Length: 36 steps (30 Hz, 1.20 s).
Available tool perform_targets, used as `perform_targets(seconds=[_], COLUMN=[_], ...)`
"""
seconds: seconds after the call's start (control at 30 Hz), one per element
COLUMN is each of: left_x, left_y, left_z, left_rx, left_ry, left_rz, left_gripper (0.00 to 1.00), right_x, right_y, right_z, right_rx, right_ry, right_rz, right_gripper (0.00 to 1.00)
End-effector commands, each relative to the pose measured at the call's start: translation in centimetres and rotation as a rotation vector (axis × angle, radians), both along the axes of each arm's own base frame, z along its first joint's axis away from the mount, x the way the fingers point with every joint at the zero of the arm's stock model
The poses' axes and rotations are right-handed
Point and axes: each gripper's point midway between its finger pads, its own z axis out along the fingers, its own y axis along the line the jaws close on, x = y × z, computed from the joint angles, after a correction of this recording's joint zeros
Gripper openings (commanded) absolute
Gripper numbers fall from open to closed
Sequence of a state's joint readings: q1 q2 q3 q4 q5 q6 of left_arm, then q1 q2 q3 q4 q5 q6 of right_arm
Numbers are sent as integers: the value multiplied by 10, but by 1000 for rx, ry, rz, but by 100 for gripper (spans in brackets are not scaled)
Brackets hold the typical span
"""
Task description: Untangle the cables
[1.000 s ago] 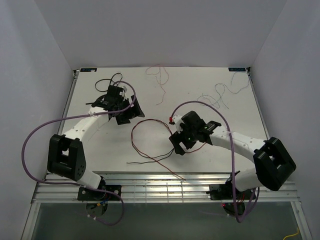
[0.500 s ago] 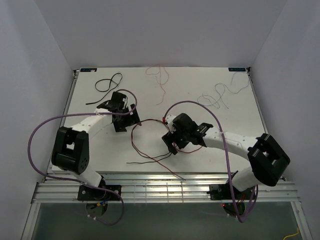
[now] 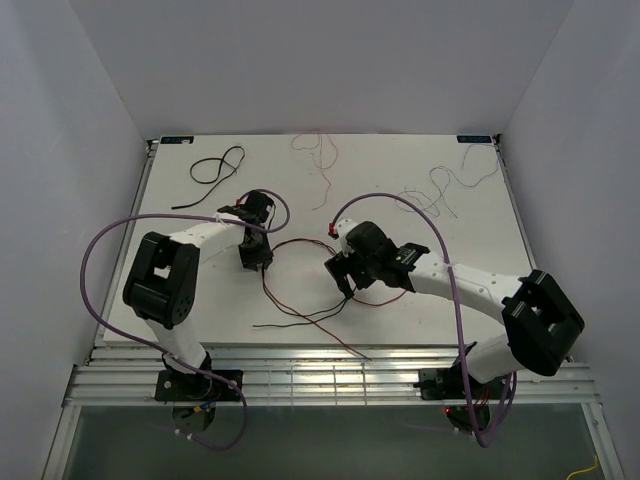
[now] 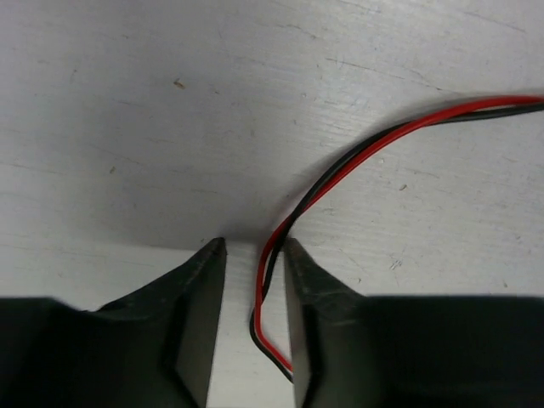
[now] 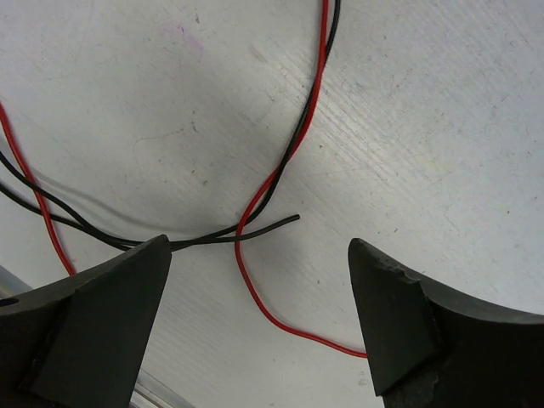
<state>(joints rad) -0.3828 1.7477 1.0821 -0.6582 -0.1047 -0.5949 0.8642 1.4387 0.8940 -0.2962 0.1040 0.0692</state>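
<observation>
red, black and pale wires on white

we see the red and black cables (image 4: 365, 150) running as a pair, one bright red and one black, over the white table (image 4: 110, 144), whose surface shows faint grey scratches and a few small brown specks. in the upper left of the overhead frame lies the black cable (image 3: 218, 161), at top centre the pale pink cable (image 3: 322, 170), and at upper right the whitish-grey cable (image 3: 447, 180). the left gripper (image 4: 253, 246) and the right gripper (image 5: 259, 246) are matt black. the left arm (image 3: 200, 235) and the right arm (image 3: 470, 285) are white with black joints, and the purple leads (image 3: 84, 275) loop off them. the walls (image 3: 320, 60) are pale lilac-grey.
</observation>
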Motion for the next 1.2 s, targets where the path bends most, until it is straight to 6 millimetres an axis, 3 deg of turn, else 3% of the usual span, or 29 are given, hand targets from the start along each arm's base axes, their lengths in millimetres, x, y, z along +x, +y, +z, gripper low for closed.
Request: perform_targets(seconds=[0.0,0.07,0.13,0.23,0.3,0.47,0.6,0.7,0.87,0.97,1.1,1.17], left_x=[-16,-17,-16,-10,0,20,21,19,16,18,20,18], left_y=[9,6,7,6,-2,-34,-52,-59,-69,-73,-75,-75], left_z=[-23,-25,-26,-15,4,95,150,177,209,231,246,245], left_rx=[103,110,130,143,132,-65,-198,-255,-315,-343,-347,-348], left_ry=[76,79,73,38,-19,-232,-341,-379,-403,-444,-476,-472], left_rz=[-9,-22,-22,-13,-19,-58,-108,-130,-175,-203,-228,-242], left_gripper=[38,26,0,0,0,0,0,0,0,0,0,0], right_x=[18,20,22,24,21,16,1,-21,-61,-70,-60,-39], right_y=[6,6,5,5,7,12,20,30,55,65,68,65], right_z=[28,31,34,42,47,65,86,99,128,136,118,101], right_rx=[49,54,59,82,113,203,297,376,528,536,435,329], right_ry=[-77,-83,-92,-119,-137,-189,-225,-234,-213,-171,-161,-162], right_rz=[-48,-59,-65,-68,-42,5,112,266,552,658,699,634], right_gripper=[90,90,90,90,90,90,90,90,90,90,90,90])
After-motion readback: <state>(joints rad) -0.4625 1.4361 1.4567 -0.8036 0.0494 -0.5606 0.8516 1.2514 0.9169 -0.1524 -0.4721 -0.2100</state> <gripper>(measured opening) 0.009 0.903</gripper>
